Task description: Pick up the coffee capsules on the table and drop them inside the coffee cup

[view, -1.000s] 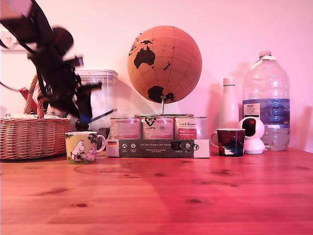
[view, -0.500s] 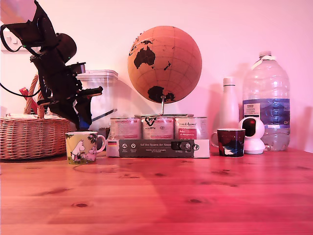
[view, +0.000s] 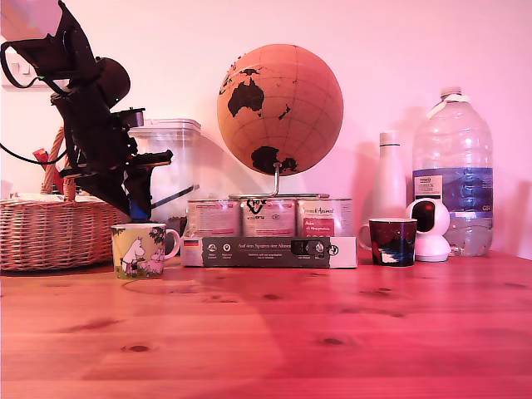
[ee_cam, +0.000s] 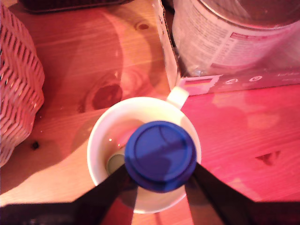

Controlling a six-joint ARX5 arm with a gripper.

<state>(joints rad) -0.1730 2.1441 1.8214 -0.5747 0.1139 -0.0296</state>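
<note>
On the wooden table [view: 332, 332], the gripper [ee_cam: 159, 180] held the blue capsule [ee_cam: 160, 155] clamped directly above the coffee cup [ee_cam: 101, 140], so releasing it seemed next.

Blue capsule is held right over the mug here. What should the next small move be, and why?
Probably open the gripper and let go. In the wrist view the blue capsule is clamped between the fingers directly above the mouth of the coffee cup, well inside its rim, and what looks like the greyish capsule already lies at the bottom. The exterior view shows the gripper just above the cup.
</note>
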